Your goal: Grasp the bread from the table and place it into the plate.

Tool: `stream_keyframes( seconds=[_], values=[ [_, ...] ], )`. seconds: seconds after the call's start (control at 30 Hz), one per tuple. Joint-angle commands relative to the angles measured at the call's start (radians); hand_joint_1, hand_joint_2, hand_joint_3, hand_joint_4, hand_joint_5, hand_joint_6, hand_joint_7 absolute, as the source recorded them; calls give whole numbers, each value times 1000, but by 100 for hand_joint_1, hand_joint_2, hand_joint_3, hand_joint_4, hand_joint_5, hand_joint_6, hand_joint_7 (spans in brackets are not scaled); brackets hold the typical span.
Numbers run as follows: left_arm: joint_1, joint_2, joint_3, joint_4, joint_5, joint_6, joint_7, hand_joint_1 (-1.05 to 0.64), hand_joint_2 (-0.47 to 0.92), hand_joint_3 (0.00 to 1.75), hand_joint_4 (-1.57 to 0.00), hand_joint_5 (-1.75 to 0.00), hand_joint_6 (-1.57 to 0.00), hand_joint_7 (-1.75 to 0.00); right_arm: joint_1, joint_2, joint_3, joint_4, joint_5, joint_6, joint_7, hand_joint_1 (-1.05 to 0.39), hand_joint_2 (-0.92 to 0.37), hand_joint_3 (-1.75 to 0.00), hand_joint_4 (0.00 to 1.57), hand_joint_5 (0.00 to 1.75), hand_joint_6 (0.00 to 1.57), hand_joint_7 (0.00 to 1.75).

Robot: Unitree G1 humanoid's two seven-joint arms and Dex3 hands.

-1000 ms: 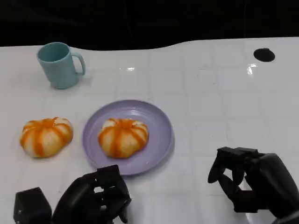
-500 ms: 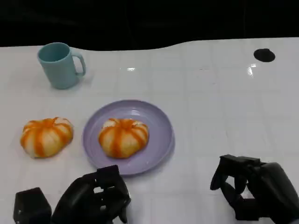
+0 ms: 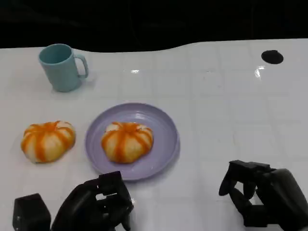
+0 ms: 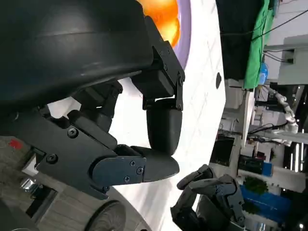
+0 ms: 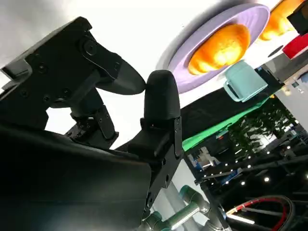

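One orange-striped bread roll (image 3: 127, 141) lies in the purple plate (image 3: 163, 130) at the table's middle. A second bread roll (image 3: 47, 140) sits on the table to the plate's left. My left hand (image 3: 96, 206) hovers near the front edge just below the plate, fingers bent and closed, holding nothing. At the front right, well clear of the plate, my right hand (image 3: 263, 198) is also empty with bent, closed fingers. The left wrist view shows my left hand (image 4: 120, 120), the roll (image 4: 166, 19) and the right hand (image 4: 211, 195). The right wrist view shows my right hand (image 5: 120, 106), the plate (image 5: 252, 17) and its roll (image 5: 219, 45).
A light blue mug (image 3: 61, 67) stands at the back left, also seen as the mug (image 5: 245, 82) beyond the plate. A small black round spot (image 3: 272, 56) marks the table's far right. The white table (image 3: 231, 110) is bare to the right of the plate.
My right hand has drawn back toward the front edge, a little lower and to the right. The left hand, both rolls and the plate have stayed put.
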Motion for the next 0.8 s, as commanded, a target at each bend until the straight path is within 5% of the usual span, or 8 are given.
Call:
stream_keyframes(
  seconds=[0.03,0.8],
  values=[
    [-8,17,7,6,6,-12,5,-54,67,62,-81,-175,-77,-140,-6,-14,-5,15,2,-11,-11,-27,-38,-126,88,175,76,155],
    [-12,17,10,15,6,-18,3,-56,67,63,-81,-175,-77,-142,-10,-21,1,24,-20,-30,-32,-25,-39,-125,88,175,76,152]
  ],
)
